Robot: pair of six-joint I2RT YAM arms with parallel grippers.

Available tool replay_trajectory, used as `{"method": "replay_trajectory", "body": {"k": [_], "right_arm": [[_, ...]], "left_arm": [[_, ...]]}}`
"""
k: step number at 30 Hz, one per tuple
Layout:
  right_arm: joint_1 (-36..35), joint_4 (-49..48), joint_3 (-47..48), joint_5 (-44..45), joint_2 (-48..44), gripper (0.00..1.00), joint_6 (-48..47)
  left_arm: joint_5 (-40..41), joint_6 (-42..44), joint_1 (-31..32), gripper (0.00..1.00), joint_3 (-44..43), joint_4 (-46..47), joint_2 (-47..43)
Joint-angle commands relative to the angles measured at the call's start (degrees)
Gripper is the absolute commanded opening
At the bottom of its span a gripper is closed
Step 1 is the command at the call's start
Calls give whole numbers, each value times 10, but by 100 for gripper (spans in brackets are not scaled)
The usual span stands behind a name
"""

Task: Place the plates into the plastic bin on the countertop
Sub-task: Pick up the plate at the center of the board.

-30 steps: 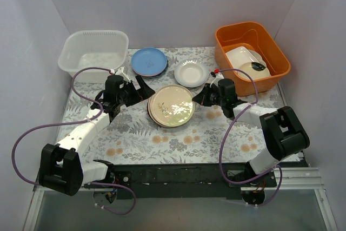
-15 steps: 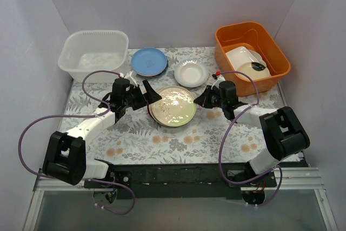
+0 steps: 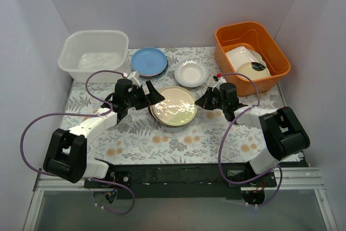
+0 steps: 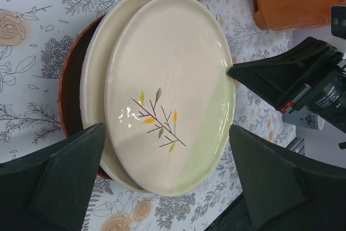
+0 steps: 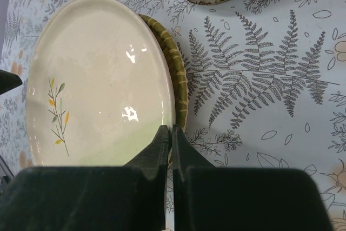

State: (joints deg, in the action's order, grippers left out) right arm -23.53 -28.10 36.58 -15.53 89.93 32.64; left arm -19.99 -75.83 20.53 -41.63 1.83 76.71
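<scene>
Cream leaf-sprig plate point(image 3: 173, 105) tops a stack mid-worktop point(image 3: 162, 140), sitting off-centre over another cream plate point(image 4: 94, 79) and a red plate point(image 4: 67, 98). Left tool point(image 3: 152, 96) spread wide, fingers flanking the stack's left edge, gripping nothing. Right tool point(image 5: 168, 136) clenched, tip against the top plate's right rim. Plastic bin point(image 3: 81, 44) back-left, well apart. Blue plate point(image 3: 149, 61) and white scalloped plate point(image 3: 191, 72) behind the stack. Orange tub point(image 3: 221, 58) back-right.

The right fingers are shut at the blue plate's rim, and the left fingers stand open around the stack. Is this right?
No. The shut right fingers are at the rim of the cream leaf plate, not the blue plate; the right wrist view shows it. The left fingers stand open around the stack.
</scene>
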Motion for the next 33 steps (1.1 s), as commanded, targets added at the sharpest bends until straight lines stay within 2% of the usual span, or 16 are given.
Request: {"method": "replay_trajectory", "body": {"k": [1, 16, 28, 33], "right_arm": [[1, -34, -4, -18, -15, 1, -8], [1, -43, -17, -27, -2, 1, -6], [2, -64, -27, -35, 18, 1, 3], [2, -72, -28, -41, 24, 1, 10]], "left_arm": [[6, 12, 6, 98, -3, -3, 25], [29, 10, 34, 98, -15, -8, 90], [-5, 11, 35, 98, -9, 20, 99], [-51, 21, 35, 96, -21, 15, 119]]}}
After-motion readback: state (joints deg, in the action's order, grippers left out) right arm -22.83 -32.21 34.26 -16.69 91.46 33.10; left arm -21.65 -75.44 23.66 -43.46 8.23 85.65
